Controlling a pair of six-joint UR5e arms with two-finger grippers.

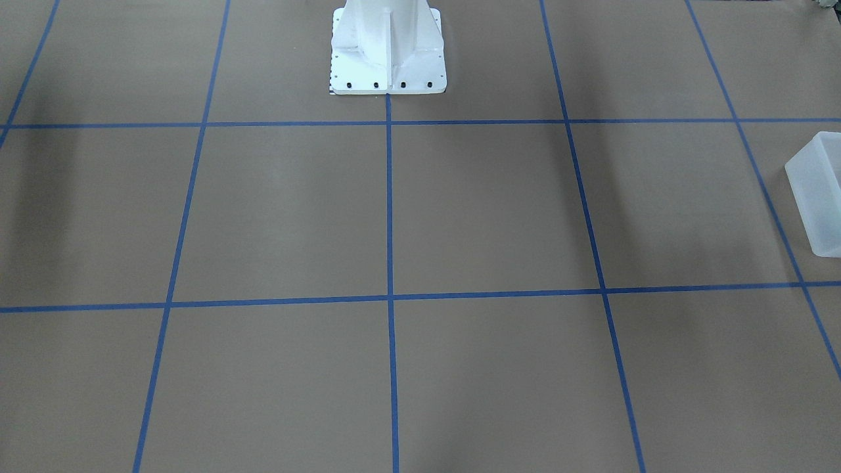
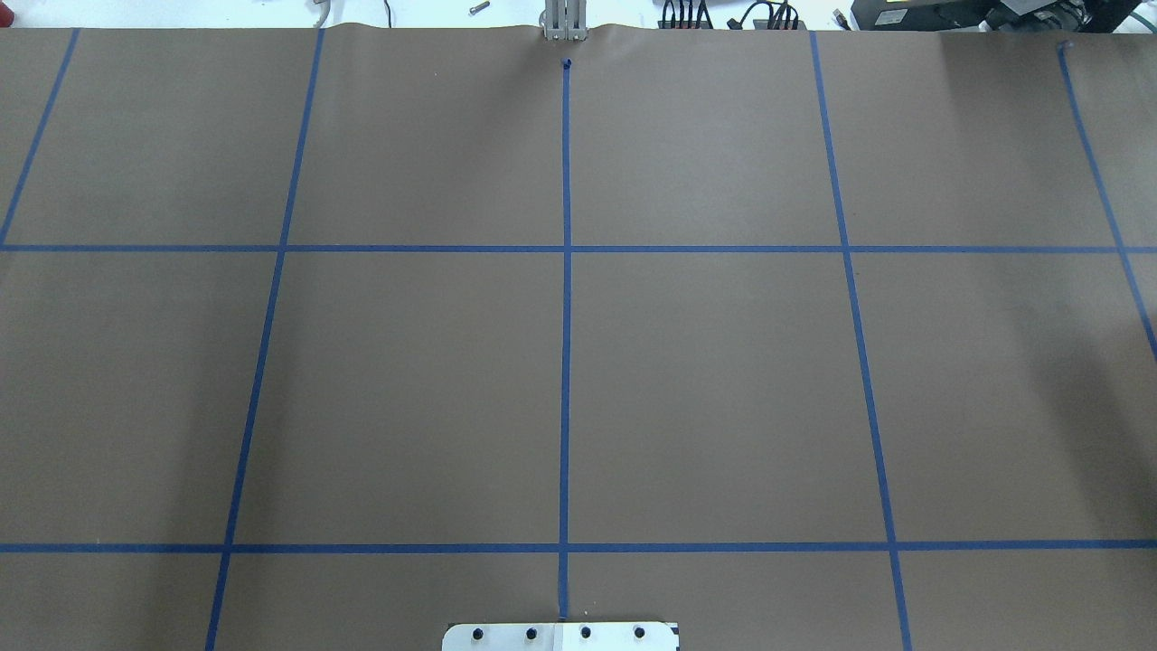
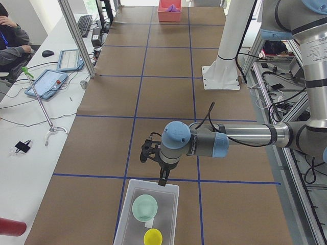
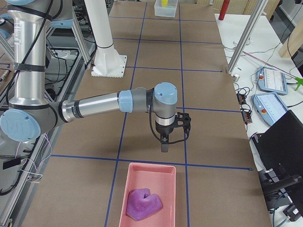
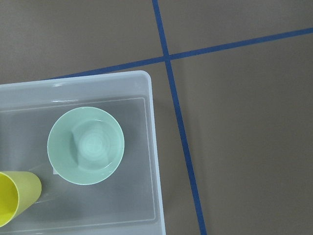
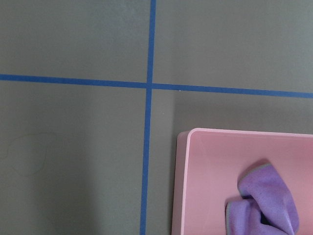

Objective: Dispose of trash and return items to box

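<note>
Front-facing view: you have the brown table (image 1: 499,210) gridded with blue tape (image 1: 389,197), the white pedestal (image 1: 387,52) at top centre, and one frosted end of the box (image 1: 818,197) cut off by the right edge

Overhead view: you get the same taped grid, with the pedestal's bolted foot at the bottom edge

Exterior left view: the near arm reaches level across the table. Its left gripper (image 3: 163,179) points down just above the far rim of the box, and you cannot tell from here whether its jaws are open or closed. In the box, mouths up, are the mint-green bowl (image 3: 145,207) and, nearer the camera, the yellow cup (image 3: 153,237). An operator (image 3: 10,35) sits at the desk, far left

Exterior right view: the right gripper (image 4: 164,145) hangs pointing down above the table, close to the far rim of the pink tray (image 4: 150,165). You cannot tell its jaw state either. A crumpled purple cloth (image 4: 143,203) lies in the tray

Left wrist view: you look straight down into the box, with the bowl near its right wall and the cup just beside it at lower left

Right wrist view: you see a corner of the tray at lower right, the cloth inside it
</note>
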